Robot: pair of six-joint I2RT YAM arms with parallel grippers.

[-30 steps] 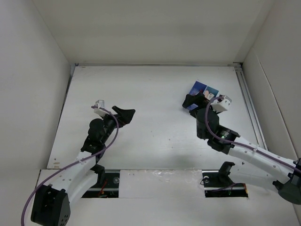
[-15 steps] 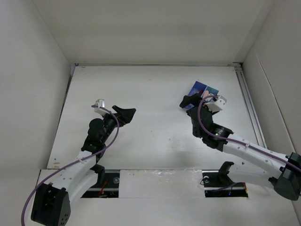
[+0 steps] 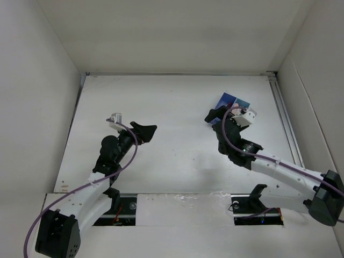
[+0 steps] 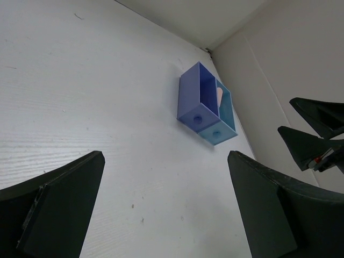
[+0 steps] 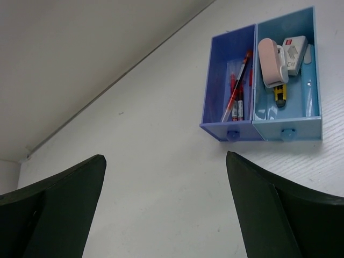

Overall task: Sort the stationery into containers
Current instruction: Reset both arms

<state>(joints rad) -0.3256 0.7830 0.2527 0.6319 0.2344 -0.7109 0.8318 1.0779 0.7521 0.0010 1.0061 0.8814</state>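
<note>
The left hand (image 4: 164,207) and right hand (image 5: 164,201) gape empty; square plastic box (image 5: 262,130) holds slim pens (image 5: 236,94), blocky erasers (image 5: 270,62).

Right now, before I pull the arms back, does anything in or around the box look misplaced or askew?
No: a yellow-and-black item lies in the light blue compartment with the erasers, while the red pens are in the dark blue compartment. It looks like a small utility knife; it is partly hidden.
</note>
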